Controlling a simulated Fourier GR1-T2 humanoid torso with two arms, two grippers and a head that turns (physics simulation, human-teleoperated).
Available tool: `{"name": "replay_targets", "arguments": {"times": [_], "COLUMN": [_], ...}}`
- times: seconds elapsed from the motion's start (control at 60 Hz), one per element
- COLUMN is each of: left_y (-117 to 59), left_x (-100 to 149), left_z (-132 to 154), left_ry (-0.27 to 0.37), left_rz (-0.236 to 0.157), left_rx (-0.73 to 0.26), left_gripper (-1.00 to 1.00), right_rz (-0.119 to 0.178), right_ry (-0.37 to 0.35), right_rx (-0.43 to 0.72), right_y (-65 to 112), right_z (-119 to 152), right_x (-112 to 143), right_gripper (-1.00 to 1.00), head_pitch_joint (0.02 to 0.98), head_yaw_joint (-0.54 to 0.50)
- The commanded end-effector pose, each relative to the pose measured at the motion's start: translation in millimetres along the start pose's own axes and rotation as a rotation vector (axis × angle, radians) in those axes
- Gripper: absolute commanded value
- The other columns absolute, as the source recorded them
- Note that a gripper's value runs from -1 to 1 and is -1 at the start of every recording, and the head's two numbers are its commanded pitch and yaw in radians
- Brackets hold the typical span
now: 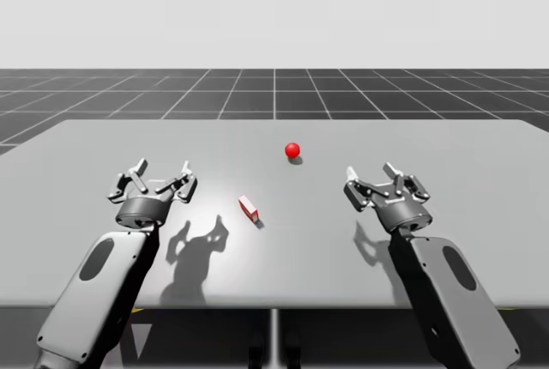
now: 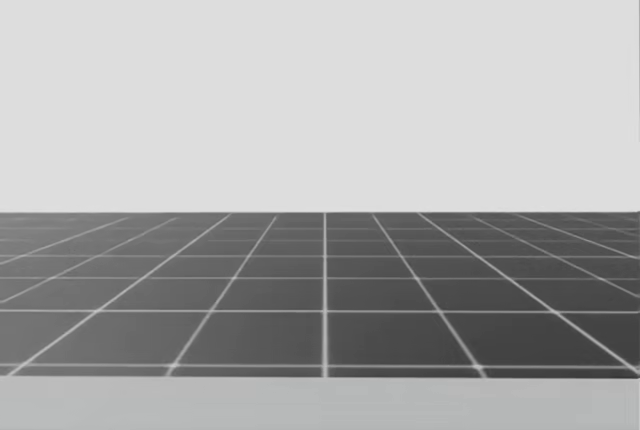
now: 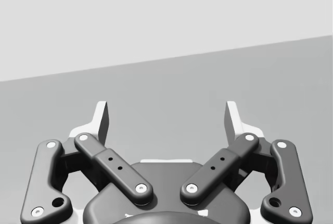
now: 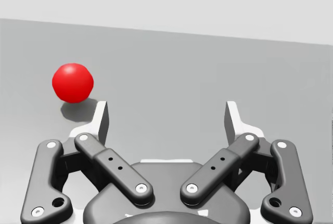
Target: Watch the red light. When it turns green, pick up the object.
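A red ball light (image 1: 292, 150) rests on the grey table (image 1: 274, 266) past its middle; it is also ahead and off to one side of my right gripper (image 4: 166, 114) as a red sphere (image 4: 73, 82). A small red and white box (image 1: 249, 208) lies near the table's centre, between my two arms. My left gripper (image 1: 161, 168) hovers open at the left, well apart from the box. My right gripper (image 1: 371, 173) hovers open at the right. Nothing is between the fingers of my left gripper (image 3: 166, 114).
The table's front edge (image 1: 274, 306) runs beneath my forearms. Beyond the far edge lies a dark gridded floor (image 2: 320, 290). Bare table surface (image 3: 171, 94) stretches ahead of the left gripper.
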Motion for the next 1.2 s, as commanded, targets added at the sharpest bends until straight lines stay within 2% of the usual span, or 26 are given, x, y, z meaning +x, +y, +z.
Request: {"name": "replay_targets", "arguments": {"times": [0.017, 0.067, 0.1, 0.167, 0.2, 0.283, 0.317, 0.567, 0.767, 1.017, 1.2], "left_y": [-0.9, -1.0, -1.0, -0.9, -0.9, -0.9, -0.8, 1.3, 1.6, 1.2, 0.7], "left_x": [-4.6, -4.8, -5.1, -5.2, -5.3, -5.6, -5.7, -6.9, -7.1, -6.4, -6.1], "left_z": [-2.7, -2.8, -3.1, -3.4, -3.6, -3.7, -3.6, -4.7, -5.2, -4.5, -4.5], "left_ry": [0.008, 0.008, 0.009, 0.008, 0.008, 0.010, 0.011, 0.009, 0.008, 0.004, 0.006], "left_rz": [-0.012, -0.012, -0.014, -0.012, -0.014, -0.017, -0.019, -0.029, -0.037, -0.043, -0.045], "left_rx": [-0.004, -0.005, -0.005, -0.006, -0.006, -0.009, -0.011, -0.015, -0.021, -0.024, -0.021], "left_gripper": [-1.00, -1.00, -1.00, -1.00, -1.00, -1.00, -1.00, -1.00, -1.00, -1.00, -1.00], "right_rz": [0.005, 0.008, -0.010, -0.001, 0.015, 0.015, 0.026, 0.030, 0.032, 0.034, 0.037], "right_ry": [0.008, 0.001, 0.015, 0.031, 0.044, 0.036, 0.028, 0.022, 0.023, 0.026, 0.024], "right_rx": [-0.037, -0.030, 0.016, 0.022, 0.024, 0.023, 0.016, 0.012, 0.013, 0.014, 0.016], "right_y": [1.9, 1.5, 2.5, 2.3, 2.7, 3.1, 3.1, 3.0, 3.9, 4.7, 5.0], "right_z": [0.0, -0.3, -1.5, -1.7, -1.5, -1.9, -1.8, -2.7, -3.2, -3.2, -2.9], "right_x": [-4.4, -4.5, -4.0, -3.5, -3.6, -4.3, -4.4, -4.2, -4.5, -5.2, -4.6], "right_gripper": [-1.00, -1.00, -1.00, -1.00, -1.00, -1.00, -1.00, -1.00, -1.00, -1.00, -1.00], "head_pitch_joint": [0.098, 0.100, 0.110, 0.125, 0.139, 0.183, 0.217, 0.413, 0.529, 0.603, 0.603], "head_yaw_joint": [0.01, 0.01, 0.01, 0.01, 0.02, 0.02, 0.03, 0.05, -0.01, -0.10, -0.10]}}
